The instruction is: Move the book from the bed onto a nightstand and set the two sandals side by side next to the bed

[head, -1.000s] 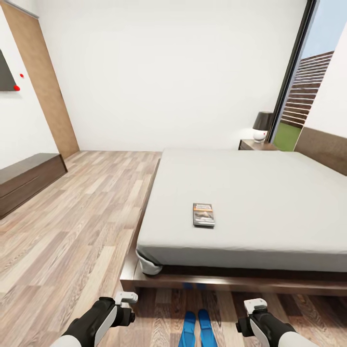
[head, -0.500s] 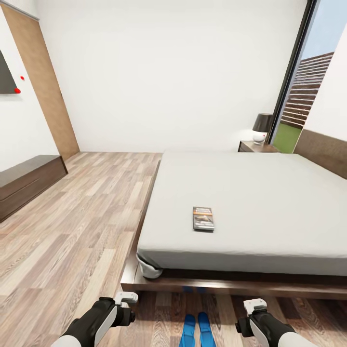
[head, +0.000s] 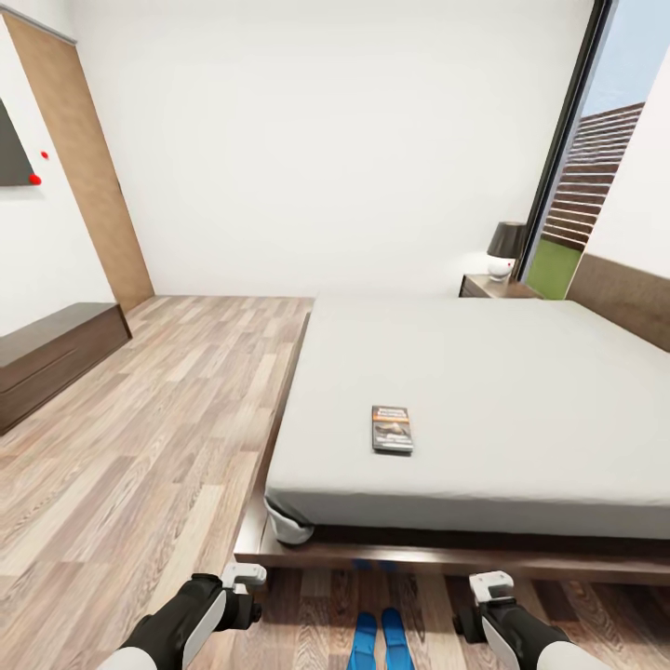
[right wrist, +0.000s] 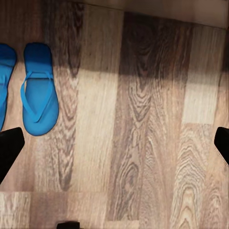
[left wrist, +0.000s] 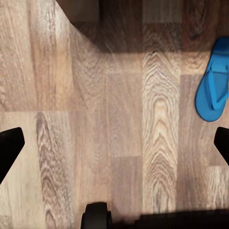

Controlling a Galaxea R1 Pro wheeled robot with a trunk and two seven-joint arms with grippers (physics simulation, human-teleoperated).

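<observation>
Sandals (head: 380,640) look sorted beside the bed (head: 521,391), so we're onto the book (head: 392,429) lying near the mattress's front edge, both grippers spread empty, needing a reach forward next.

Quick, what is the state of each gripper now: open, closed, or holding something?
Left gripper: open, holding nothing, above the wooden floor.
Right gripper: open, holding nothing; both blue sandals lie on the floor beneath it.
</observation>
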